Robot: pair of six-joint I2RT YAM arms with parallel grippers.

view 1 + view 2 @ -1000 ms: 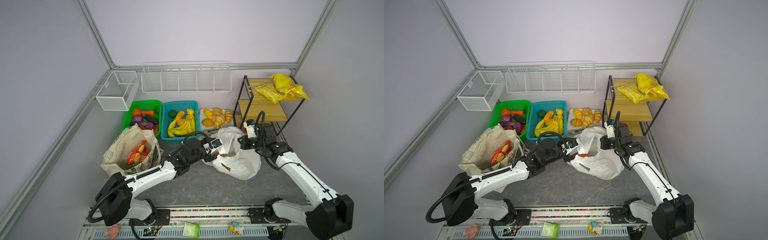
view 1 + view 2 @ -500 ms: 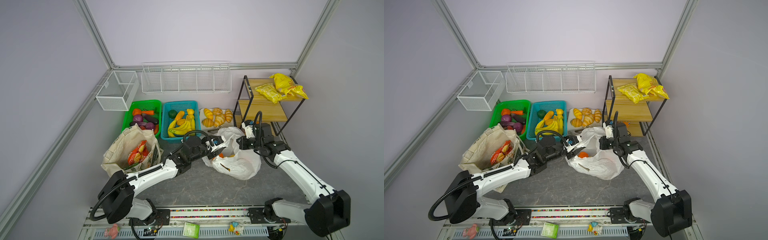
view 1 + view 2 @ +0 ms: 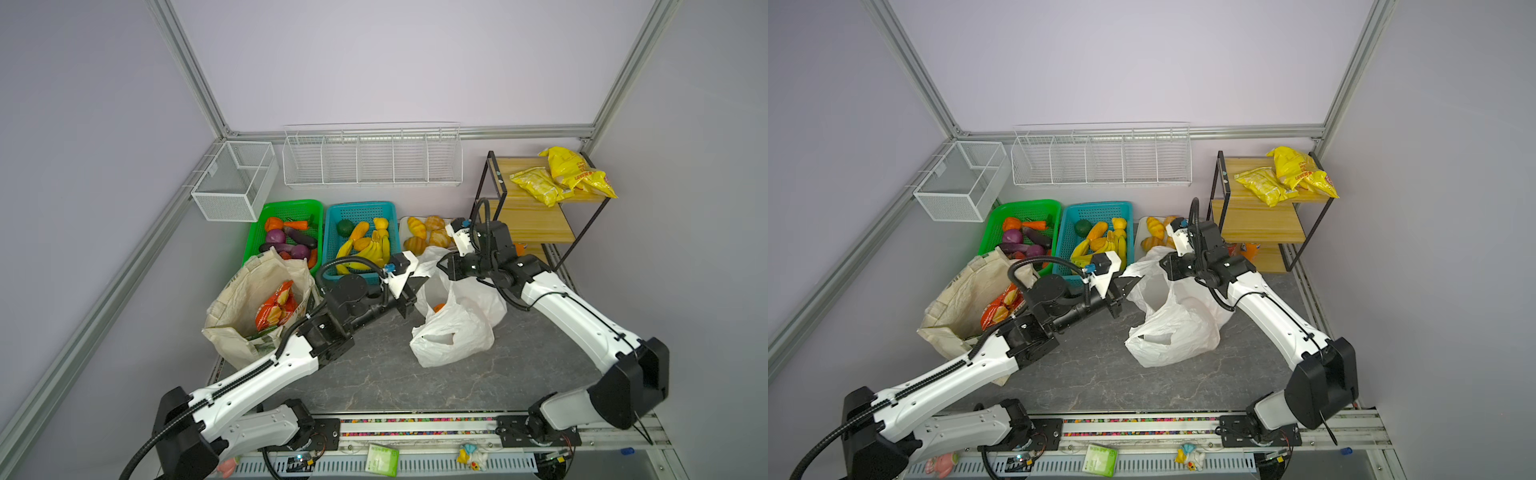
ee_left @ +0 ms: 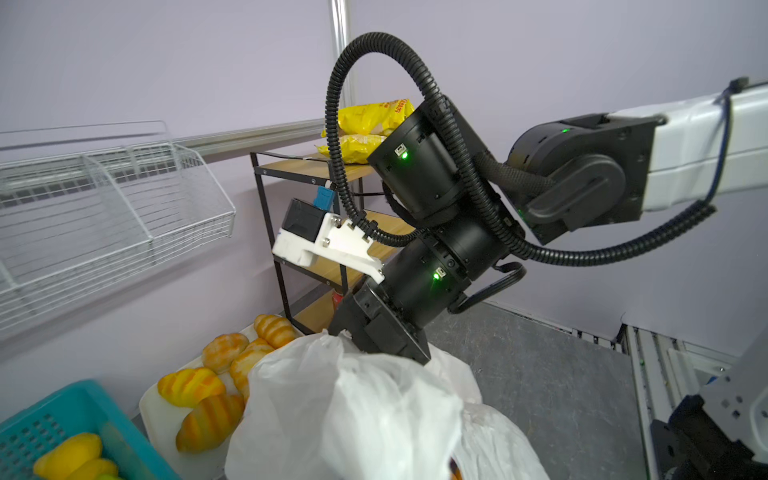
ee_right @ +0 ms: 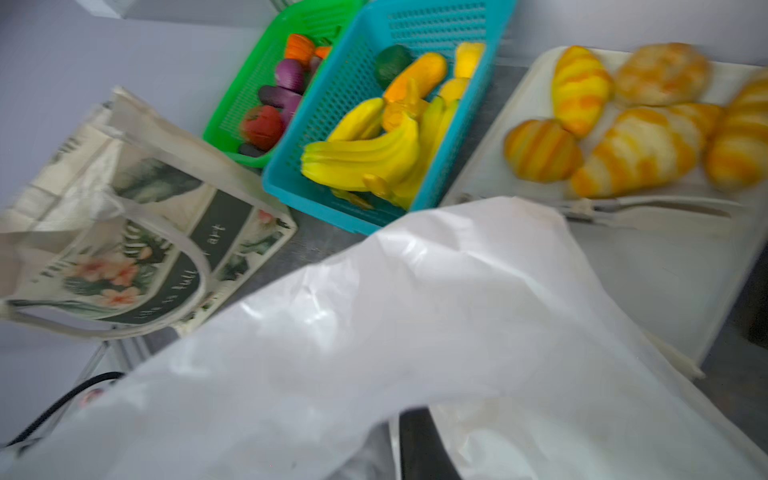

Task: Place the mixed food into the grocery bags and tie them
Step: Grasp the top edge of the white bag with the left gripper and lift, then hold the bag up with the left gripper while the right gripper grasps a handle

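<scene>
A thin white plastic bag point(image 3: 457, 332) point(image 3: 1175, 332) lies mid-table with its mouth held up, and an orange toy fruit point(image 3: 439, 307) shows inside. My left gripper point(image 3: 413, 286) point(image 3: 1127, 286) is shut on the rim flap at the left of the mouth; plastic point(image 4: 353, 415) hides its jaws in the left wrist view. My right gripper point(image 3: 446, 272) point(image 4: 376, 347) sits at the far rim, buried in plastic point(image 5: 374, 332), with one dark finger point(image 5: 419, 444) showing. A cream canvas tote point(image 3: 245, 299) point(image 5: 124, 232) stands open at the left and holds a red snack packet point(image 3: 276, 309) point(image 3: 1000, 305).
Behind the bags stand a green basket point(image 3: 286, 208) of toy vegetables, a teal basket point(image 3: 361, 205) of bananas and fruit, and a white tray point(image 5: 623, 257) of croissants. At the back right a wooden shelf point(image 3: 532, 216) carries yellow packets point(image 3: 561, 174). Wire baskets point(image 3: 374, 158) hang on the wall.
My left gripper has stayed at the bag's left rim. The right gripper has stayed at the far rim, moving clearly to the left with the bag.
</scene>
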